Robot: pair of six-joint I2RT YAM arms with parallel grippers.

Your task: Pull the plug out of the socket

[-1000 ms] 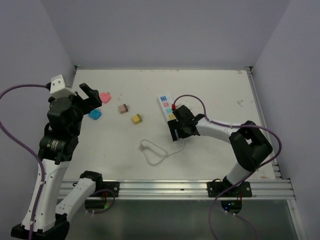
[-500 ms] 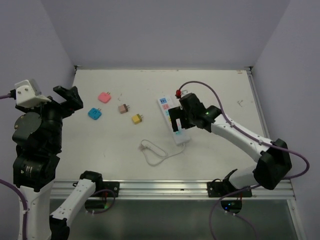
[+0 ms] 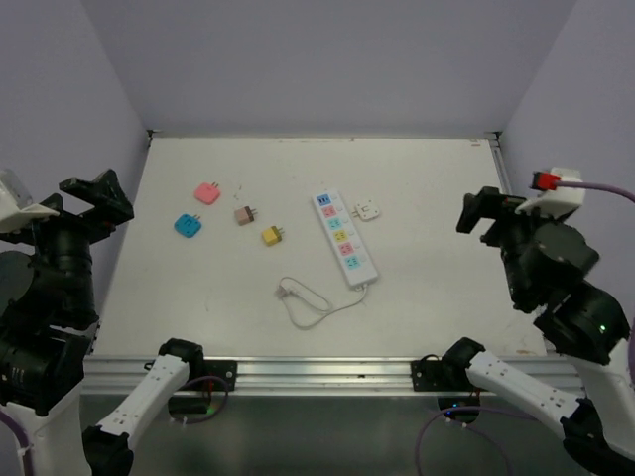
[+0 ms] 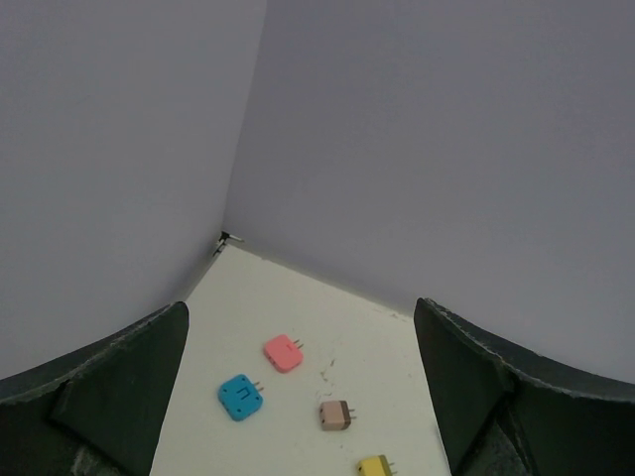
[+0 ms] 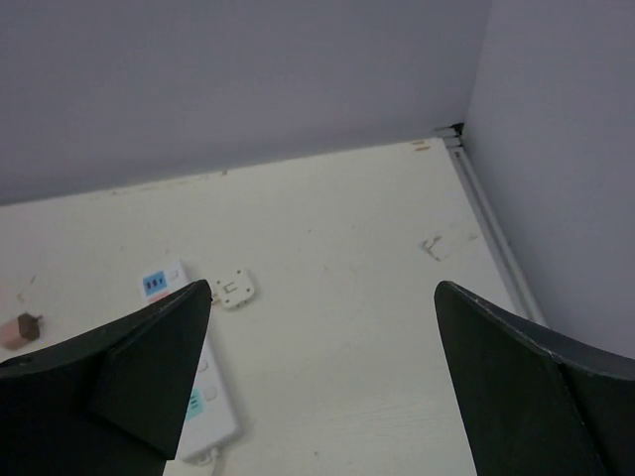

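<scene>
The socket, a long white power strip (image 3: 344, 239) with pastel outlet faces, lies mid-table with nothing plugged into it; its thin white cord (image 3: 303, 302) loops toward the front. A small white plug (image 3: 368, 210) lies loose on the table just right of the strip's far end. The right wrist view shows the plug (image 5: 235, 289) and the strip (image 5: 208, 407) too. My right gripper (image 3: 484, 213) is open and empty, raised high at the right, far from the strip; it also shows in its wrist view (image 5: 321, 286). My left gripper (image 3: 97, 195) is open and empty, raised at the far left (image 4: 300, 305).
Loose plugs lie left of the strip: pink (image 3: 207, 192), blue (image 3: 188, 226), brown (image 3: 245, 214) and yellow (image 3: 272, 235). The left wrist view shows them too: pink (image 4: 283, 352), blue (image 4: 240, 397), brown (image 4: 335, 415). Grey walls close in the table on three sides.
My right gripper has left the strip and drawn back up to the right; the white plug now lies loose beside the strip. My left arm has drawn further back to the left.
</scene>
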